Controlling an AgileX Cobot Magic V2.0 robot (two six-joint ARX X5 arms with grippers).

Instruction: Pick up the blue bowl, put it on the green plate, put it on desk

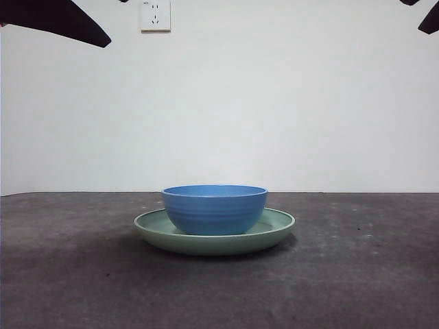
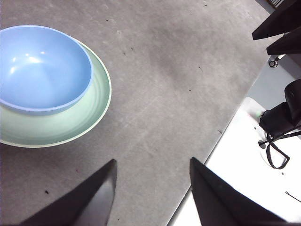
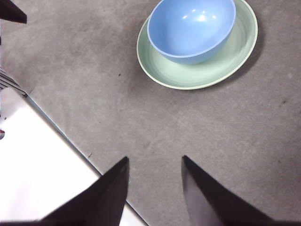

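The left gripper (image 2: 153, 193) hangs above the desk (image 2: 178, 84) with its jaws spread apart and nothing between them; the right gripper (image 3: 155, 188) does the same on the other side, likewise released and empty. Neither is near the work: in the front view they show only as dark tips at the two top corners. Out from both, in the middle of the desk, sits the bowl (image 1: 215, 208), upright and empty, resting in the plate (image 1: 274, 229), which lies flat on the desk. The bowl sits about at the plate's centre, with green showing about equally on both sides, as the front view shows. Being round, the bowl has no long axis to line up with, so what counts is the approach over its rim. Each wrist view shows the stack well ahead of its jaws and off to one side, and neither arm looks clearly nearer. Judging by how things lie, the bowl is already on the plate, and what remains is to lift it off and set it on bare desk beside the plate.
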